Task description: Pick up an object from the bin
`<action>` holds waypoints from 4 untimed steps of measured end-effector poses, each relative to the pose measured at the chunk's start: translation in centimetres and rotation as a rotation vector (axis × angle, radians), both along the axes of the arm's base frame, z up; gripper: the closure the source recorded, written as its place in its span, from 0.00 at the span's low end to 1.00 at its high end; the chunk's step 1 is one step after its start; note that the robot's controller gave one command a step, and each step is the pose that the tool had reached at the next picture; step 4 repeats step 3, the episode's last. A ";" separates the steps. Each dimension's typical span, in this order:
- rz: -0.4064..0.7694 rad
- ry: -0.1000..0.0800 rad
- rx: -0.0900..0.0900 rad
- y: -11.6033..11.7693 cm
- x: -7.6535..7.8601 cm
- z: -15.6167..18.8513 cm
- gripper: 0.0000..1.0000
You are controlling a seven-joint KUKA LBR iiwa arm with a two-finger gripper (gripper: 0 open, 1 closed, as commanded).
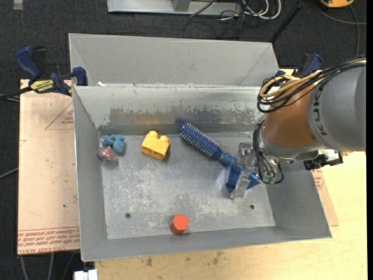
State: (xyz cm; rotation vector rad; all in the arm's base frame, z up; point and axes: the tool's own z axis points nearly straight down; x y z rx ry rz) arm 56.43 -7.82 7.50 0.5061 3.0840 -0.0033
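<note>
A blue hairbrush lies slantwise in the right half of the bin, bristle head toward the back wall and handle toward the right front. My gripper is low over the handle end of that brush, at the bin's right side, and covers part of the handle. Whether it grips the handle is hidden by the wrist. A small orange-red block rests near the front wall, well to the left of the gripper.
A yellow toy brick sits left of the brush head near the back wall. A small light-blue figure lies at the far left. The arm's orange cover and cables hang over the bin's right wall.
</note>
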 end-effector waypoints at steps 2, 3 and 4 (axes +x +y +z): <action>0.002 -0.006 -0.001 0.0 0.2 0.1 1.00; 0.005 0.006 0.004 0.1 0.4 8.3 1.00; 0.005 0.006 0.004 0.1 0.4 8.3 1.00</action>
